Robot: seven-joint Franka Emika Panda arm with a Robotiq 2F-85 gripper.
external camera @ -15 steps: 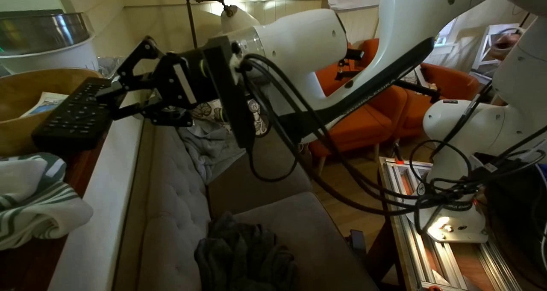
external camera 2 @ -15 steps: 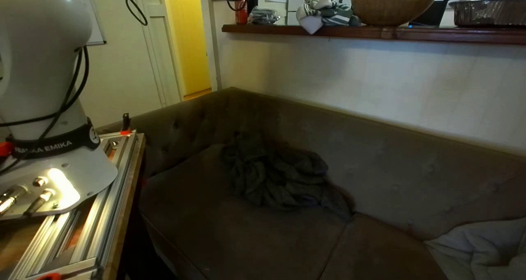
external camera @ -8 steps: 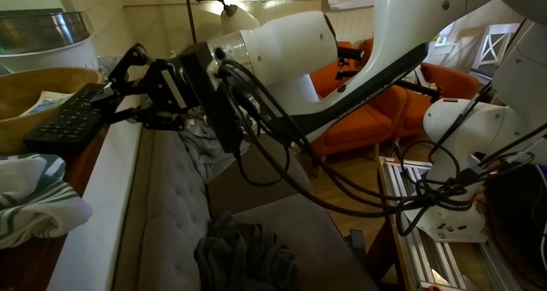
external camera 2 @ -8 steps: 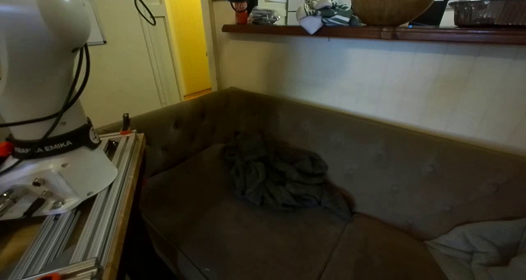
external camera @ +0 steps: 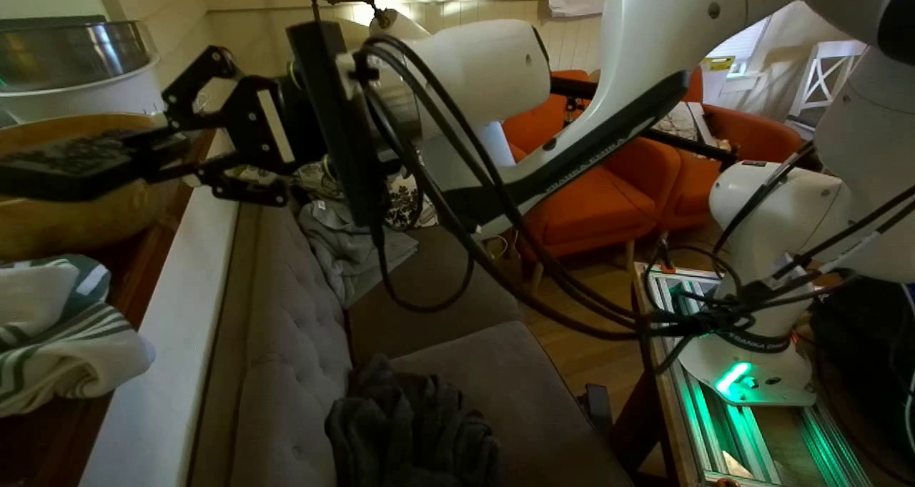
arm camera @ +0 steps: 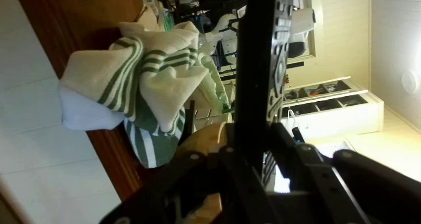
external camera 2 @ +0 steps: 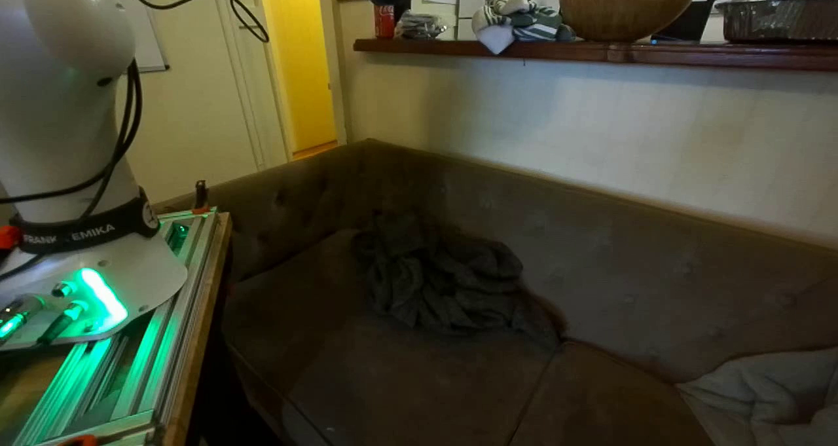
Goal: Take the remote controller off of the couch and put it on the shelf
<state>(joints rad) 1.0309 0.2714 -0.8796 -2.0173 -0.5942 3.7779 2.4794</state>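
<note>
Task was well past halfway, I'd say. The remote (external camera: 64, 161) was off the couch (external camera 2: 609, 269), so pt 1 looked done; pt 2, the set-down on the shelf (external camera 2: 432, 46), wasn't. The gripper (external camera: 161, 151) had it pinched nearer one end, jaws closed down on it, w/ most of its length sticking out ahead; wrist view showed the same. Keys faced more or less up in an ext view, & the far end ran out of frame.

Loc: remote hung up by the shelf, w/ the bowl (external camera: 100, 222) just behind it in that view & the striped towel (external camera: 71, 344) near. Couldn't tell if it touched the bowl, or how much air was under it.

Left to do, my read: bring it over a bare strip of shelf by the bowl or towel, lower till flat, let go, back off. Main risks prob: catching the bowl rim, landing half on the towel, or overhanging the front edge, b/c the top looked narrow. Being held off-center, it'd prob tip a bit on release, so low & level before opening seemed best.

FYI couch had a dark blanket (external camera 2: 445, 276) on the seat & a lighter grey throw (external camera: 350, 251) farther along; neither seemed to matter for what remained
</note>
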